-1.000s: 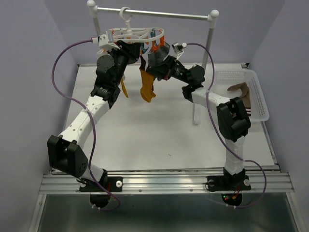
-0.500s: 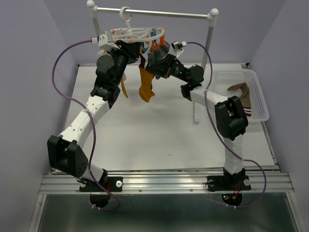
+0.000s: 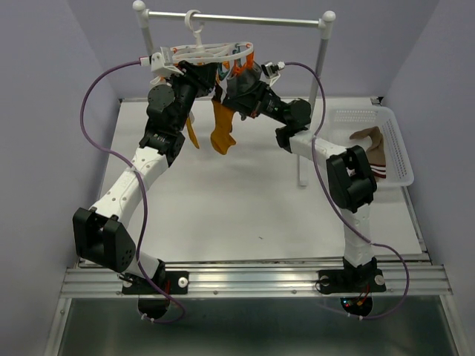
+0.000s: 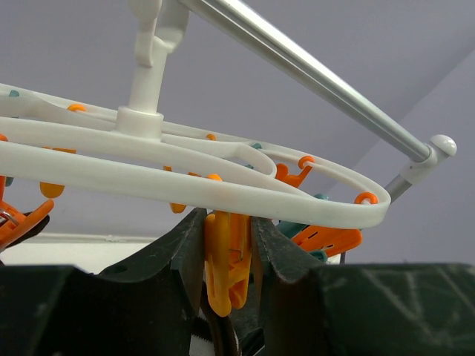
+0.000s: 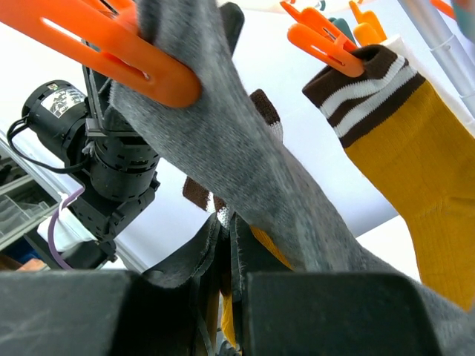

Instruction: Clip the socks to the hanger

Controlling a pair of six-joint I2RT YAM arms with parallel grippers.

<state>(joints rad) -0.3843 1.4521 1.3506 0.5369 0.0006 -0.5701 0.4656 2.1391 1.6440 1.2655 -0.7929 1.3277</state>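
The white hanger (image 3: 209,52) hangs by its hook from the metal rail, and its ring (image 4: 223,189) crosses the left wrist view. My left gripper (image 4: 228,248) is shut on an orange clip (image 4: 226,259) under the ring. A brown-striped cuff (image 4: 217,334) shows just below that clip. My right gripper (image 5: 231,237) is shut on a mustard sock (image 3: 221,130), whose striped cuff (image 5: 199,194) pokes out past the fingertips. A grey sock (image 5: 245,156) held by an orange clip (image 5: 126,55) drapes across the right finger. Another mustard sock (image 5: 423,156) hangs clipped.
The rail stand (image 3: 237,20) with its ball-topped posts spans the back of the table. A white perforated basket (image 3: 401,159) at the right holds brown and beige socks (image 3: 371,141). Both arms crowd under the hanger. More orange and teal clips (image 4: 326,239) dangle nearby.
My right arm has shifted left and up toward the hanger, carrying the mustard sock with it. The left gripper has stayed on its clip.
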